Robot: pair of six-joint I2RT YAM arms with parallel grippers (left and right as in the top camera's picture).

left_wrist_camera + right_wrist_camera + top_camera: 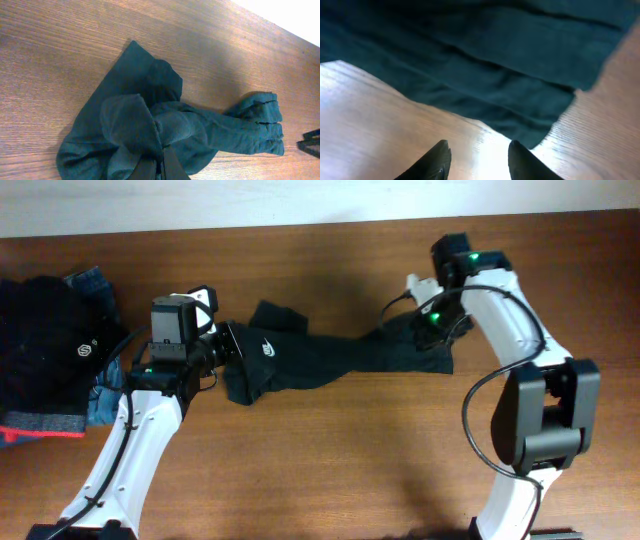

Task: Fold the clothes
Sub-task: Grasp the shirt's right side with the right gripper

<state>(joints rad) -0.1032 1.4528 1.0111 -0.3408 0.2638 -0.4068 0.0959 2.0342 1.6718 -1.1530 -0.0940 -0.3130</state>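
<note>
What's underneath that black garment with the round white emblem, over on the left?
Blue jeans poke out from under the garment at its top and lower right edges. How far they run beneath it, and anything else there, is covered.

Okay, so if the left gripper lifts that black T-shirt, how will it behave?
Probably floppy: the T-shirt is twisted and bunched where the left gripper pinches it. It would likely sag and trail along the table, being stretched long. Its thin soft folds suggest little weight.
</note>
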